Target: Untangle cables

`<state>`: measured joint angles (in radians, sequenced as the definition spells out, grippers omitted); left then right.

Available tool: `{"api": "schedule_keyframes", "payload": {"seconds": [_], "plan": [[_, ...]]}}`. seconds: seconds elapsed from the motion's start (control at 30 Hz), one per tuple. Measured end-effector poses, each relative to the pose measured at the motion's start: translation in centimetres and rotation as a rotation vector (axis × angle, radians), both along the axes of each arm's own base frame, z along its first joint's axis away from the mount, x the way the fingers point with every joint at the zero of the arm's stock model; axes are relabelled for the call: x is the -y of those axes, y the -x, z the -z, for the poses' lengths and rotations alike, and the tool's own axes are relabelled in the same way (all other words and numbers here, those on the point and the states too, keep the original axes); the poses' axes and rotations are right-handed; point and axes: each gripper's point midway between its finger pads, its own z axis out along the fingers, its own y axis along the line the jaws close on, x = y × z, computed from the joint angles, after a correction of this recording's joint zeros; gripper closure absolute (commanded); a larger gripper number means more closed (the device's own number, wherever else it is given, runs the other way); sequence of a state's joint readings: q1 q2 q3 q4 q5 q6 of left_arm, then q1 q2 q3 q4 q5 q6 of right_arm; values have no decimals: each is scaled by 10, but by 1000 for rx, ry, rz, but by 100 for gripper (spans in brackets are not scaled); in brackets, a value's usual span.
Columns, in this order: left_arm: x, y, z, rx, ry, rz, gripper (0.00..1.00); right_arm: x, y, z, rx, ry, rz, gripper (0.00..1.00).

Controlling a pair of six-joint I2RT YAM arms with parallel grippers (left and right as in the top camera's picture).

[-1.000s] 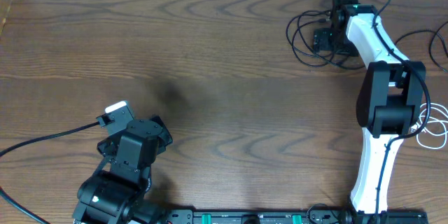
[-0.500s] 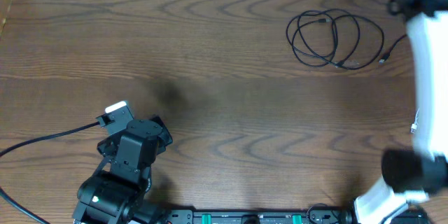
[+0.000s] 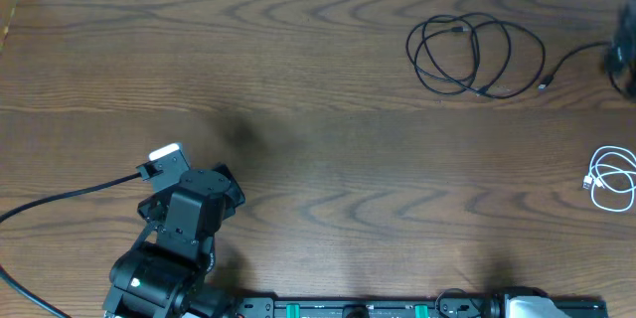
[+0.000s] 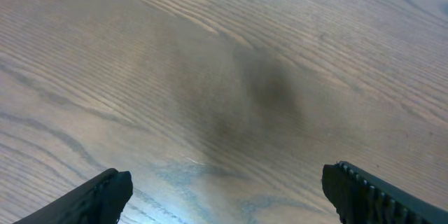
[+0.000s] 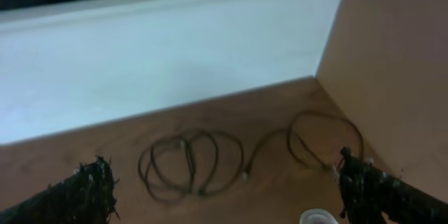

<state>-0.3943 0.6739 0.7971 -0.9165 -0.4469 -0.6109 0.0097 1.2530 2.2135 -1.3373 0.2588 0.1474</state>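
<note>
A black cable [image 3: 467,55] lies in a loose coil at the table's back right; it also shows in the right wrist view [image 5: 189,164]. A second black cable [image 3: 571,60] runs from its plug next to the coil toward the right edge, and loops in the right wrist view [image 5: 322,136]. A short white cable [image 3: 614,181] lies coiled at the right edge. My right gripper [image 5: 231,196] is open and empty, high above and away from the cables; overhead shows only a dark blur [image 3: 626,65] of it. My left gripper [image 4: 224,196] is open and empty over bare wood.
The left arm [image 3: 179,229] is folded at the front left, with its thick black cable [image 3: 60,199] trailing to the left edge. A white wall [image 5: 168,56] stands behind the table. The right arm's base [image 3: 517,306] is at the front edge.
The right arm has swung from over the black coil to the right and out of the overhead view. The coil and the white cable now lie uncovered. The left arm has not moved.
</note>
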Motion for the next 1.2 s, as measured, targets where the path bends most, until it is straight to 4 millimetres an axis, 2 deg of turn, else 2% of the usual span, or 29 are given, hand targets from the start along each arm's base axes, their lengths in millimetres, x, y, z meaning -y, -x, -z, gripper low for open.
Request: {"api": "schedule_keyframes", "payload": {"seconds": [0.13,0.3,0.4,0.5,0.77,1.03,1.2], "plan": [[0,0,0,0,0,0,7,0,48,5,-15,0,-1,1],[0,0,0,0,0,0,7,1,116,32,-102,1,-1,1],[0,0,0,0,0,0,7,1,139,33,-79,0,-2,1],[0,0,0,0,0,0,7,1,154,32,-47,-1,-4,1],[0,0,0,0,0,0,7,-18,188,32,40,-35,-111,1],[0,0,0,0,0,0,7,-26,231,73,75,-39,-163,1],[0,0,0,0,0,0,7,-27,236,91,131,-37,-170,1]]}}
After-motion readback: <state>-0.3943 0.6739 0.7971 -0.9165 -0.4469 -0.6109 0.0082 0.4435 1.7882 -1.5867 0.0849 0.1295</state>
